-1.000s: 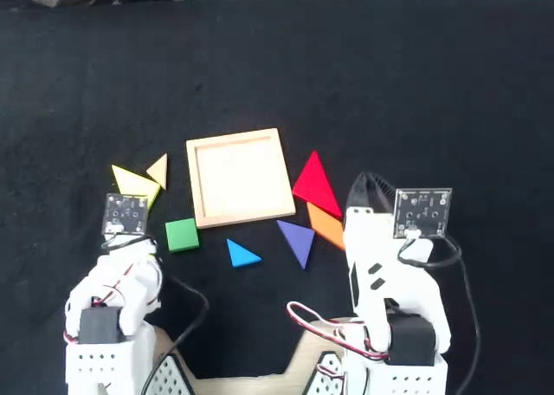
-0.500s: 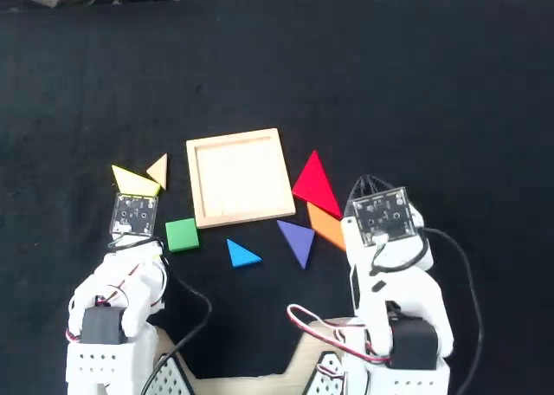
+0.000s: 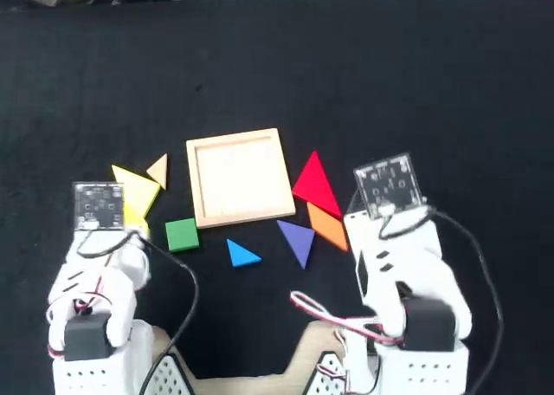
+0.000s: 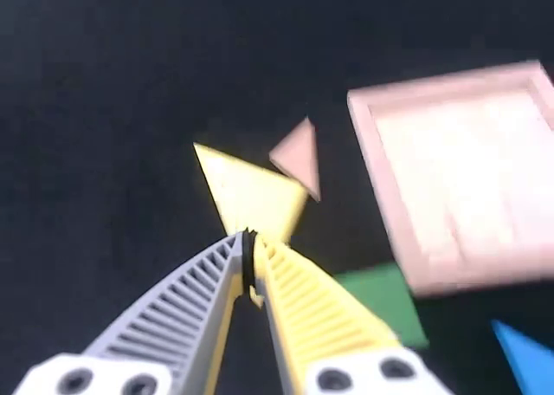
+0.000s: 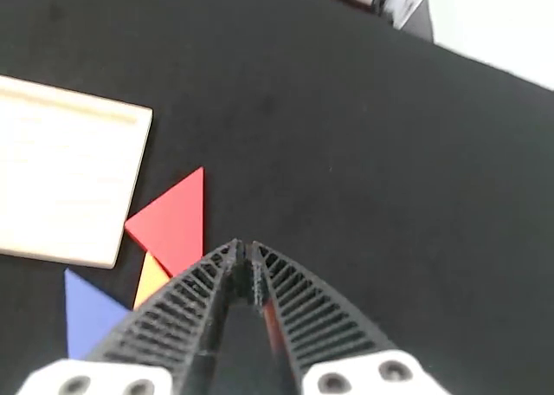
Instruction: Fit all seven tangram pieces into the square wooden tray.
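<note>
The square wooden tray (image 3: 240,177) lies mid-table with nothing in it. To its left lie a yellow triangle (image 3: 136,191) and a small tan triangle (image 3: 158,169); a green square (image 3: 182,235) and a blue triangle (image 3: 241,254) lie below it. Right of it are a red triangle (image 3: 313,181), an orange piece (image 3: 327,225) and a purple triangle (image 3: 298,239). My left gripper (image 4: 250,255) is shut just short of the yellow triangle (image 4: 251,194), holding nothing. My right gripper (image 5: 247,265) is shut just to the right of the red triangle (image 5: 173,223) and the orange piece (image 5: 151,280).
Black cloth covers the table (image 3: 363,83), with wide free room beyond the tray and to the right. Both arm bases (image 3: 95,360) stand at the near edge, with cables between them. Clutter sits past the far edge.
The left arm has swung left, its wrist now left of the yellow triangle. The right arm turned its gripper almost on the spot. No piece has moved.
</note>
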